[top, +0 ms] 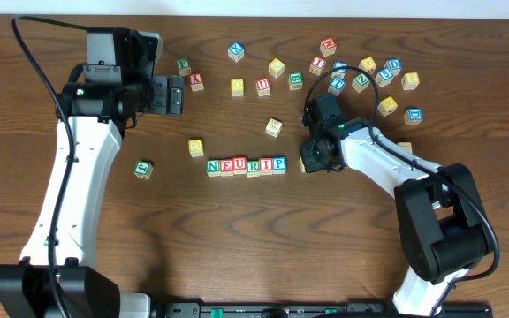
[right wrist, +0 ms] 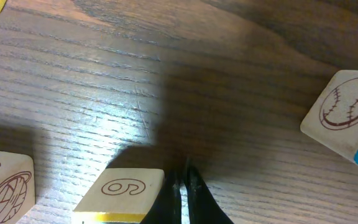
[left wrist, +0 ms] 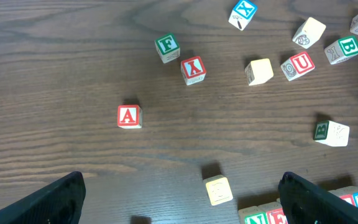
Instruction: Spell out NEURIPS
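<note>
The row of small wooden letter cubes (top: 246,165) reads NEURIP. The yellow-faced wooden cube (right wrist: 120,190) lies just beside the right gripper (right wrist: 182,169), whose fingers are pressed together on nothing. The cube is probably light, stiff and slides easily, so its two flat opposite sides are best to take. The left gripper (top: 174,94) hangs spread wide.

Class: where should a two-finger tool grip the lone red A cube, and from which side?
Take the A cube by two opposite side faces, coming down from above. It sits flat, A face up, with bare table on every side, leaving both pairs of sides free.
</note>
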